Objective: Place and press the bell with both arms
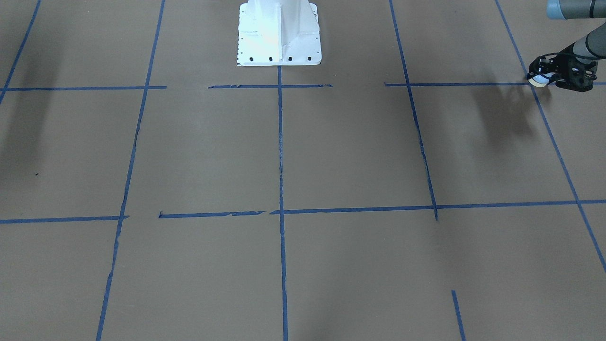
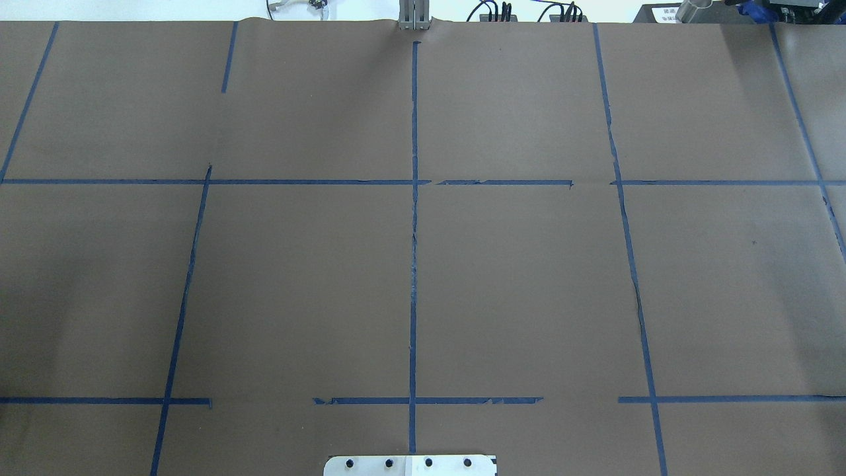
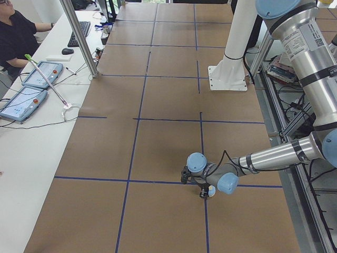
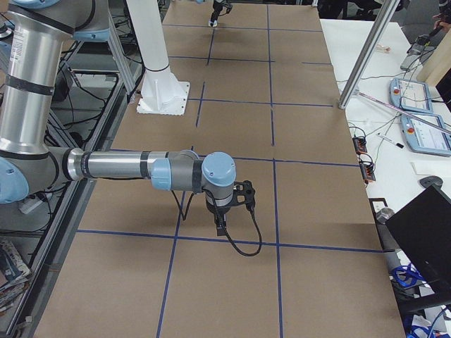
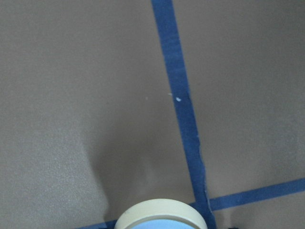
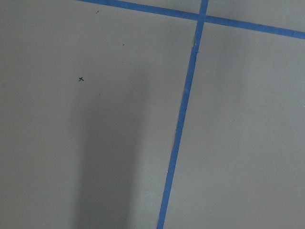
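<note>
The table (image 1: pixel 199 151) is a flat brown, crossed by a grid of dark blue tape (image 1: pixel 280 142) whose edges are ragged and broken in places; a tiny black cross mark (image 1: pixel 37 174) sits at the left of the front-facing view; the pedestal (image 1: pixel 279 33) at top centre is glossy white with a row of dark bolt holes; at the upper right edge the bell (image 1: pixel 537 80) shows a light-blue dome and cream rim; the left gripper (image 1: pixel 542 78) around it is black; the left arm (image 3: pixel 274 155) is silver-grey with light-blue joint caps; the right arm (image 4: pixel 113 165) matches, with black bands; the right gripper (image 4: pixel 220 224) and its looping cable (image 4: pixel 243 246) are black.
</note>
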Controlling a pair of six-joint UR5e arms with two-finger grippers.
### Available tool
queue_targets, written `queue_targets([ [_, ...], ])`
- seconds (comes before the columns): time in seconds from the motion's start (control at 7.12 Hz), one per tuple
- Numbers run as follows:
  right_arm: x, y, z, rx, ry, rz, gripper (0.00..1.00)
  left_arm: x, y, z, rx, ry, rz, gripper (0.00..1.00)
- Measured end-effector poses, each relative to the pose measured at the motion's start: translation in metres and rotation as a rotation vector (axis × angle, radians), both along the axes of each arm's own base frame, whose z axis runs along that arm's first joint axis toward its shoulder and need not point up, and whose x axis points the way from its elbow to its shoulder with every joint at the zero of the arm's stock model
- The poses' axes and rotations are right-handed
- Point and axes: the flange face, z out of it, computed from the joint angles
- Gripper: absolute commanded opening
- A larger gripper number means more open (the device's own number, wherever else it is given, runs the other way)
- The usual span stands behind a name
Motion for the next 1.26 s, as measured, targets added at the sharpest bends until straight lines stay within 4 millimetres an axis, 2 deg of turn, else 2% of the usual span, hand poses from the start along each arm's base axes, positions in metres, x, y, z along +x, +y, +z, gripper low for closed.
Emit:
queue_targets([
  [0.14, 0.000, 0.000, 0.000, 0.000, 0.000, 0.000, 1.00, -0.001, 0.001, -0.011, 0.017, 0.007, -0.001, 0.05],
  [0.28, 0.000, 0.000, -0.001, 0.000, 0.000, 0.001, 1.00, 0.000, -0.002, -0.035, 0.050, 0.029, -0.005, 0.05],
  [0.42, 0.000, 0.000, -0.001, 0.000, 0.000, 0.001, 1.00, 0.005, -0.011, -0.066, 0.080, 0.057, -0.030, 0.05],
  [0.56, 0.000, 0.000, -0.001, 0.000, -0.001, 0.001, 1.00, 0.015, -0.029, -0.102, 0.086, 0.087, -0.096, 0.05],
  [0.84, 0.000, 0.000, -0.001, -0.002, 0.000, 0.002, 1.00, 0.056, -0.085, -0.171, 0.053, 0.157, -0.248, 0.05],
  [0.98, 0.000, 0.000, 0.000, -0.003, 0.000, 0.003, 1.00, 0.084, -0.119, -0.209, 0.026, 0.191, -0.306, 0.05],
  [1.12, 0.000, 0.000, 0.000, -0.004, 0.000, 0.003, 1.00, 0.122, -0.154, -0.254, -0.012, 0.211, -0.339, 0.05],
  [1.26, 0.000, -0.001, 0.000, -0.004, 0.000, 0.004, 1.00, 0.167, -0.185, -0.309, -0.057, 0.220, -0.353, 0.05],
])
